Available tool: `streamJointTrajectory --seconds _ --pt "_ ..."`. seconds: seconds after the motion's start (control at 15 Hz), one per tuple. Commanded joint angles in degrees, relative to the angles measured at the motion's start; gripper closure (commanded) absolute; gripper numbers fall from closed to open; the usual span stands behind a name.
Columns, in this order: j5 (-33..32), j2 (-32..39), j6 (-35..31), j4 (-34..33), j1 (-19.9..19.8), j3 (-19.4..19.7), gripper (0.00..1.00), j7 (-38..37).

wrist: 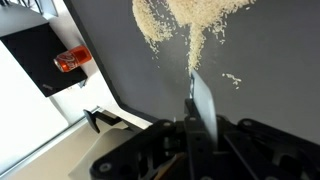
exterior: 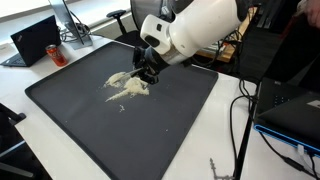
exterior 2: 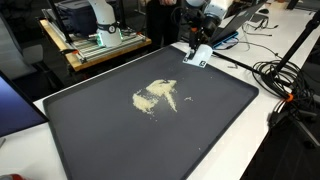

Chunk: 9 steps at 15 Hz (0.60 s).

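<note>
A pile of pale grains [exterior: 128, 87] lies spread on a large black mat [exterior: 90, 130], and it shows in both exterior views [exterior 2: 155, 97]. My gripper [exterior: 148, 68] hangs over the mat close to the pile, toward the mat's far edge [exterior 2: 197, 52]. It is shut on a thin flat grey blade [wrist: 200, 100] that points edge-on toward the grains [wrist: 175, 20]. In the wrist view the jaws [wrist: 195, 125] clamp the blade from both sides. The blade tip sits just short of a thin trail of grains.
The mat [exterior 2: 120, 140] lies on a white table. A laptop [exterior: 35, 40] and a chair [exterior: 120, 20] stand beyond it. Cables [exterior 2: 285, 80] run along one side. A wooden cart with equipment [exterior 2: 95, 45] stands behind. A small red object [wrist: 70, 62] sits off the mat.
</note>
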<state>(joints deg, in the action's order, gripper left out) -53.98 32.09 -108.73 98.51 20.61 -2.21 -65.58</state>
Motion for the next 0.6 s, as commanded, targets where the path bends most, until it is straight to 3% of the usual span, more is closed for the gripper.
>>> streamJointTrajectory --seconds 0.0,0.53 --pt "2.1 2.5 6.1 -3.6 -0.6 -1.4 0.99 4.3" --pt "6.3 3.3 12.6 -6.4 -0.7 -2.5 0.99 9.9"
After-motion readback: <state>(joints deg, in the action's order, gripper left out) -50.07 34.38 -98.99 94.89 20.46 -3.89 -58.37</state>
